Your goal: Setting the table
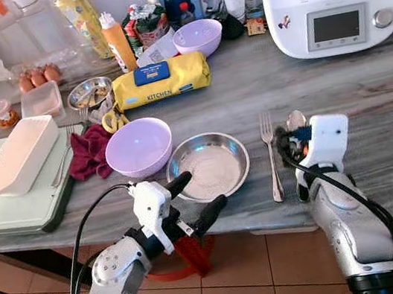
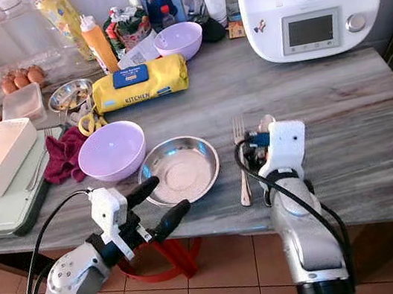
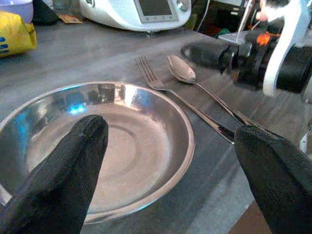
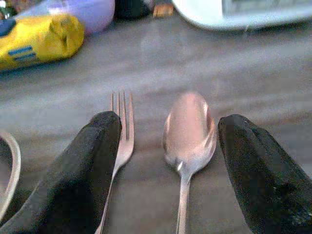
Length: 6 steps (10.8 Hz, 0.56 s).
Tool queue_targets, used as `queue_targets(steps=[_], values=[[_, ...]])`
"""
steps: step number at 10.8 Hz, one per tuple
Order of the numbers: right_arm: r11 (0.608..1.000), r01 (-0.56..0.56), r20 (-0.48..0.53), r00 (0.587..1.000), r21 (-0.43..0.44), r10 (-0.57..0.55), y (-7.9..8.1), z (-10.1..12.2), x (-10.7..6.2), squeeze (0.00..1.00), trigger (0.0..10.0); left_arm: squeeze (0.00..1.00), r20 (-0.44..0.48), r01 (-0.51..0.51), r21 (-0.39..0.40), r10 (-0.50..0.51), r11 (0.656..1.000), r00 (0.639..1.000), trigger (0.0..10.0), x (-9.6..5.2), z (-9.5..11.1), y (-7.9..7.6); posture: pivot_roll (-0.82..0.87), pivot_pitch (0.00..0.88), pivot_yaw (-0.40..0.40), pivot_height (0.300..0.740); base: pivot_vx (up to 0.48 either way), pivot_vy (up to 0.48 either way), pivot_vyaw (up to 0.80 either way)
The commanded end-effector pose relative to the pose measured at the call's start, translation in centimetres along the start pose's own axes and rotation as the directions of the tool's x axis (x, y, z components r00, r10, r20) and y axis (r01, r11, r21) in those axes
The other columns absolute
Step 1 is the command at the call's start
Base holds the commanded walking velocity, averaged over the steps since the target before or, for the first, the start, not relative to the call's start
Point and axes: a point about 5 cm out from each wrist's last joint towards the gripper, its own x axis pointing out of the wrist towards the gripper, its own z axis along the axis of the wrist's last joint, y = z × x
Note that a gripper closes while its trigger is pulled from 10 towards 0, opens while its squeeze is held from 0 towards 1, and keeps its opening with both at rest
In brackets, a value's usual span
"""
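A shallow, round steel plate (image 1: pixel 208 166) lies near the front edge of the grey veined stone surface (image 1: pixel 369 95), with a slim metal fork (image 1: pixel 271 155) and a polished spoon (image 4: pixel 187 139) side by side to its right. The right gripper (image 4: pixel 168 170) straddles the spoon, fingers spread wide. The left gripper (image 3: pixel 168 175) hovers released beside the plate. A matte lilac bowl (image 1: pixel 138 147) sits just behind, touching a crumpled maroon cloth (image 1: pixel 89 153).

Soft, even daylight fills both eye views, which stay sharp, with straight lines bowing slightly at the edges. The shallow round steel dish (image 3: pixel 105 146) just beyond the left gripper's black fingertips (image 3: pixel 73 161) catches bluish-white glare. The silver spoon (image 4: pixel 187 141) between the right gripper's fingers (image 4: pixel 83 170) looks soft and smeared, and the background behind it blurs.
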Motion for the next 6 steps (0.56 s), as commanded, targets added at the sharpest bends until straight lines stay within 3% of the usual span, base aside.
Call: queue_targets(steps=[1, 3, 6], values=[[0.999, -0.011, 0.084, 0.996, -0.03, 0.014, 0.5, 1.5, -0.2, 1.0, 10.0, 0.0, 0.004, 0.001, 0.013, -0.001, 1.0, 1.0, 10.0, -0.1, 0.5, 0.1, -0.13, 0.096, 0.145, 0.74, 0.0, 0.0, 0.0], [0.998, 0.016, 0.155, 0.988, -0.055, -0.007, 0.1, 2.8, -0.3, 1.0, 10.0, 0.0, 0.011, 0.013, 0.007, -0.013, 1.0, 1.0, 10.0, 0.0, 0.7, 0.1, -0.14, 0.094, 0.144, 0.74, 0.0, 0.0, 0.0], [0.997, 0.043, 0.162, 0.986, -0.066, -0.032, -0.7, 2.8, -0.4, 1.0, 10.0, 0.0, 0.023, 0.038, -0.027, -0.037, 0.999, 0.999, 10.0, 0.1, 1.1, 0.3, -0.14, 0.088, 0.139, 0.74, 0.0, 0.0, 0.0]])
